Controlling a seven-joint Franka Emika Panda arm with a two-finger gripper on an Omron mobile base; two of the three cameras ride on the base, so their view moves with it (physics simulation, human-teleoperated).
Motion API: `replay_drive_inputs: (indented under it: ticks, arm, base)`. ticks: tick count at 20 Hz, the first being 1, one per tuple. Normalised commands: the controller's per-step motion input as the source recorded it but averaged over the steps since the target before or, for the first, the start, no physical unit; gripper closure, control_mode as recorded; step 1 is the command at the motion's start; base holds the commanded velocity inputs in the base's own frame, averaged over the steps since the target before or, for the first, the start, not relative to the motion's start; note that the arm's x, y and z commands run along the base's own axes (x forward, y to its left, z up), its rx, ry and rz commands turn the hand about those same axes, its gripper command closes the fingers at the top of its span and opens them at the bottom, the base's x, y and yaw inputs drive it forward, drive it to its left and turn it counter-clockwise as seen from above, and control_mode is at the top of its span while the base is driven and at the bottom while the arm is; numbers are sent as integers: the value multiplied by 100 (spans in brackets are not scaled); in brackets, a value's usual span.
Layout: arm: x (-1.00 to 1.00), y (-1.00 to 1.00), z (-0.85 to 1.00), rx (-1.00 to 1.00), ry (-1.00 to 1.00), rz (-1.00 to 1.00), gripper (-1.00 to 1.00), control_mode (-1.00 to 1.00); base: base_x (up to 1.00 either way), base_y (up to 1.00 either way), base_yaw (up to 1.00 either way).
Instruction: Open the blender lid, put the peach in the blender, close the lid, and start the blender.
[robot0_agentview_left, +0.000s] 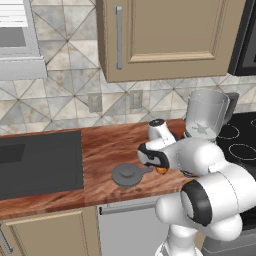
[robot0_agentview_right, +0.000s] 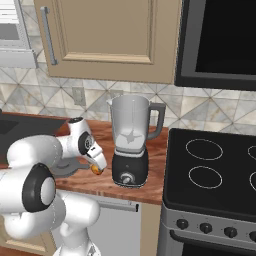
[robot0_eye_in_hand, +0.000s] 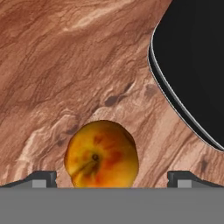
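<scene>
The peach (robot0_eye_in_hand: 101, 154) rests on the wooden tabletop (robot0_eye_in_hand: 65, 65), centred between the gripper (robot0_eye_in_hand: 112, 177) and its wide-spread jaws, empty, with clearance either side. The blender (robot0_agentview_right: 130, 142) stands just beside, jar uncovered; the blender lid (robot0_agentview_left: 128, 175) lies flat nearby.

Peach (robot0_eye_in_hand: 101, 154) is orange-yellow with red blotches, worktop (robot0_eye_in_hand: 65, 65) is streaky reddish-brown wood, blender (robot0_agentview_right: 130, 167) base black, lid (robot0_agentview_left: 128, 175) dark grey.

On the counter (robot0_agentview_left: 105, 145), the peach (robot0_eye_in_hand: 101, 154) lies between the blender lid (robot0_agentview_left: 128, 175) and the blender (robot0_agentview_right: 131, 142).
</scene>
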Motion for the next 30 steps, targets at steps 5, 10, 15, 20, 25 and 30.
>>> replay_drive_inputs:
  ticks: [5,10,15,20,25,30]
  arm:
    - [0,-1,-17,0,0,0,-100,-100]
    - [0,-10,-20,0,0,0,-100,-100]
    - [0,-9,-21,0,0,0,-100,-100]
    - [0,0,-27,0,2,0,-100,-100]
    - [0,0,-23,0,1,0,100,-100]
    - [-20,0,23,0,-3,0,100,-100]
  base:
    - [0,0,0]
    - [0,0,0]
    - [0,0,0]
    - [0,0,0]
    - [0,0,0]
    - [0,0,0]
